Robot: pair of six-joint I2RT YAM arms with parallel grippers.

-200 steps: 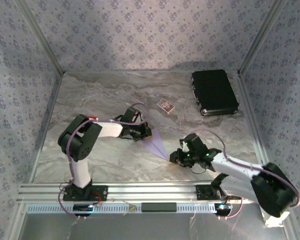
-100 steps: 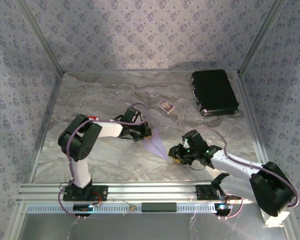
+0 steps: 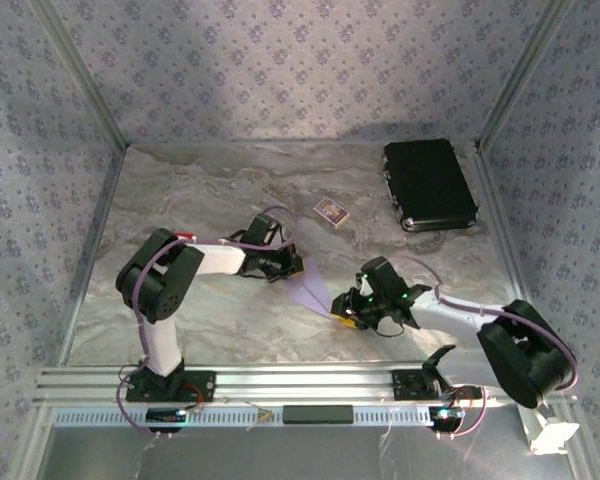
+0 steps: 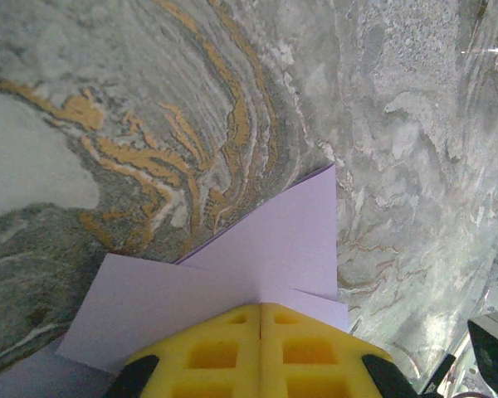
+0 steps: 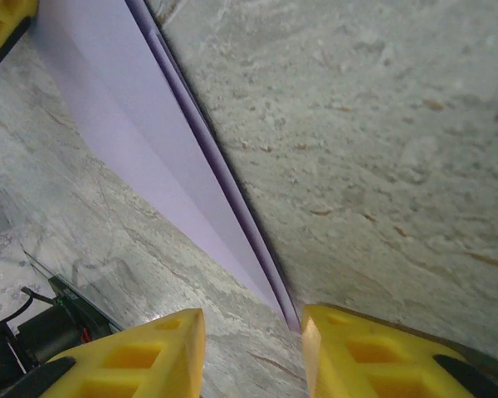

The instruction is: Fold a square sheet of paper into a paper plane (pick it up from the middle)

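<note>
- The grey marbled desk (image 3: 180, 190) is the backing for what I judge to be the step in hand, sharpening the long folds. Any press should go straight down into it, so the layers do not slide.
- The slim, pale lilac paper plane (image 3: 310, 290) lies flat on the desk, to the near left of the black hard case (image 3: 429, 184). It should stay flat and aligned while it is worked.
- The left tool (image 4: 260, 315) has its yellow pads together and sits on the plane's wide end, the end farther left of the case. It serves best as a steady anchor.
- The right tool (image 5: 253, 332) has its pads apart, straddling the pointed end that lies nearer below the case. I judge it should close gently, centred on the tip, because an off-centre pinch could bend the nose.
- The plane (image 5: 133, 141) reads as a narrow dart of plain, thin paper, with stacked layers along one long edge and a lengthwise crease.
- At the wide end, the plane (image 4: 274, 249) shows overlapping flaps meeting at a seam just ahead of the left pads.
- The tip itself is fine and sharp, and it rests on the desk between the right pads.
</note>
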